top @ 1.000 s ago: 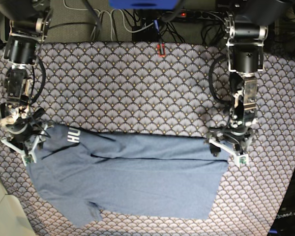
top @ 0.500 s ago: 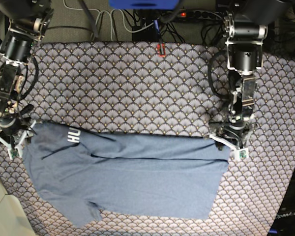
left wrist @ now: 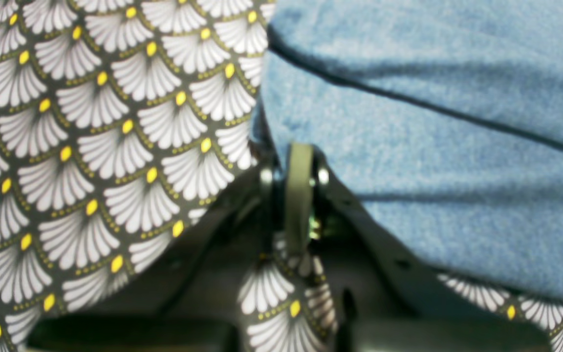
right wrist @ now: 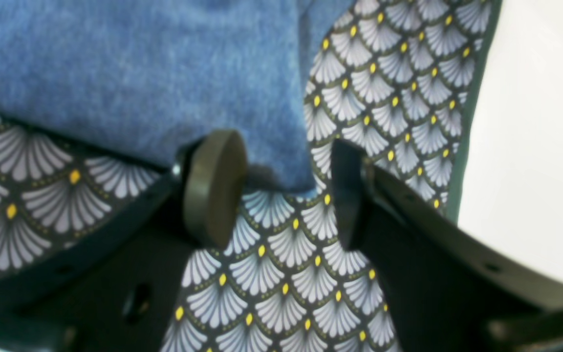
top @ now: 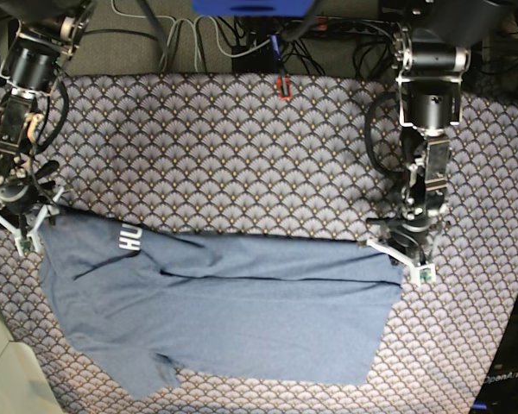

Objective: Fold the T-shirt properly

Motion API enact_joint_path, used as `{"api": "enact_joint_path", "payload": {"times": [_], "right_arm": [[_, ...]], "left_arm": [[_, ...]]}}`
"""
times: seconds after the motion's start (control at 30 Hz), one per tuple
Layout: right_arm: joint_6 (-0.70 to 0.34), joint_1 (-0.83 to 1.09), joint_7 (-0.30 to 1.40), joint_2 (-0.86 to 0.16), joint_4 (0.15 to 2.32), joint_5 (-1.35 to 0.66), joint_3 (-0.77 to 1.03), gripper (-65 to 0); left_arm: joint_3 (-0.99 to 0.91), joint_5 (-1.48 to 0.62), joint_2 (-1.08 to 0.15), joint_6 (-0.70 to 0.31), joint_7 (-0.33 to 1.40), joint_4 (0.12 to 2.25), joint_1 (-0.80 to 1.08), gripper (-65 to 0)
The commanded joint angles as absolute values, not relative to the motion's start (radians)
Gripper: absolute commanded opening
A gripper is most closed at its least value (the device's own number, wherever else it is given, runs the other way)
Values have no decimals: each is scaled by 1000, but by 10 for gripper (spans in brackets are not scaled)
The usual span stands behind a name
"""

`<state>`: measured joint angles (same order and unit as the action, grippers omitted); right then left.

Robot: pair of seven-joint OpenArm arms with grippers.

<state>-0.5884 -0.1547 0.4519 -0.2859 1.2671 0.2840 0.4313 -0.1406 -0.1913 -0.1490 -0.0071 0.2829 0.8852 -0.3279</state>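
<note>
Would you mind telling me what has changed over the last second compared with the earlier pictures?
The left gripper has closed at the T-shirt corner; whether it pinches cloth is unclear. The right gripper, open, has drawn outward off the sleeve toward the patterned cloth edge. The shirt lies where it was.

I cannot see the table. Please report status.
Left gripper shut at T-shirt edge. Right gripper open at the other edge. Shirt flat, half folded. Nothing in the way.
</note>
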Motion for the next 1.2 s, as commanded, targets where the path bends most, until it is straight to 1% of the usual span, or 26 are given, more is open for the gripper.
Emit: {"api": "enact_joint_path", "payload": {"times": [0.0, 0.2, 0.37, 0.53, 0.7, 0.73, 0.8, 0.97, 1.0, 1.17], "right_arm": [[-588, -171, 429, -308, 1285, 277, 437, -328], [-593, -173, 429, -305, 1274, 275, 478, -328], [-593, -180, 421, -309, 1202, 272, 478, -328], [-593, -177, 426, -328, 1198, 191, 472, -328], [-593, -177, 421, -331, 1196, 177, 470, -336], [-593, -177, 421, -331, 1196, 177, 470, -348], [-593, -177, 421, -331, 1196, 177, 470, -405], [-593, -173, 426, -326, 1194, 177, 470, -627], [-593, -173, 427, -326, 1194, 177, 470, -650], [-593, -171, 429, -325, 1193, 177, 470, -650]], "left_arm": [[-145, -191, -157, -5, 257, 900, -357, -647], [-142, -191, -157, -5, 257, 900, -357, -647], [-142, -186, -159, -5, 257, 900, -357, -647], [-142, -185, -165, -5, 257, 900, -355, -647], [-143, -183, -166, -5, 259, 900, -354, -647], [-143, -183, -166, -5, 259, 900, -354, -647], [-142, -183, -168, -5, 259, 900, -354, -647], [-143, -183, -168, -5, 260, 900, -346, -647], [-143, -183, -168, -5, 260, 905, -341, -647], [-143, -183, -170, -5, 260, 903, -340, -647]]}}
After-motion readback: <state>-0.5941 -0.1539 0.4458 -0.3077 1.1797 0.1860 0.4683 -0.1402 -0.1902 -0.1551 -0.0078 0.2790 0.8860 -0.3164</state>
